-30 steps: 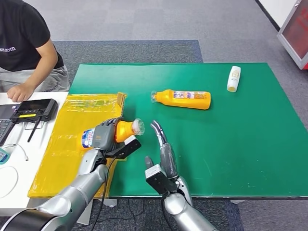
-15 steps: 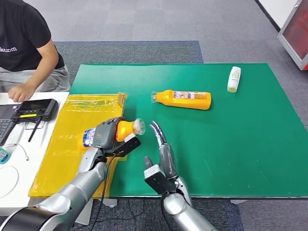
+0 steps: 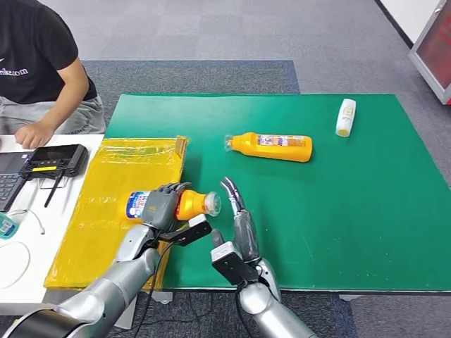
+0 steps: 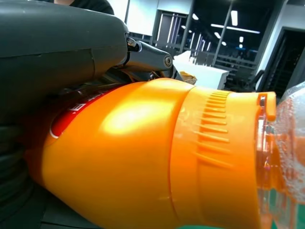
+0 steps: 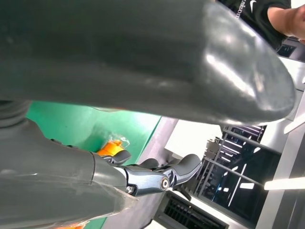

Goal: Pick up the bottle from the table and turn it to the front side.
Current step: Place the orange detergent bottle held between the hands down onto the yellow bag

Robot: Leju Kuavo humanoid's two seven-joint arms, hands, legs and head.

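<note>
Left hand grips the orange bottle around its middle, fingers wrapped over the top. The bottle lies roughly level, its clear cap toward the right hand and its labelled end over the yellow sheet. It sits at the border of the yellow sheet and the green mat; whether it is clear of the surface I cannot tell. A grip around the waist leaves both ends free, which suits rolling the bottle about its long axis to bring the front round.

Right hand holds nothing. Its fingers are spread and point up, just beside the cap but not touching. Judgement: it is placed to receive or steady the cap end during the turn.

Labels: a blue and white label shows on the held bottle near the wrist; text too small to read. The left wrist view shows a red patch with white marks on the bottle body, also unreadable.

Also on the mat: a second orange bottle lying on its side with a label strip facing up, and a small white bottle well apart near the far corner. Neither label is legible.

A person sits at the white table; partial white lettering on the black shirt, not readable in full. A black controller rests near their hand.
</note>
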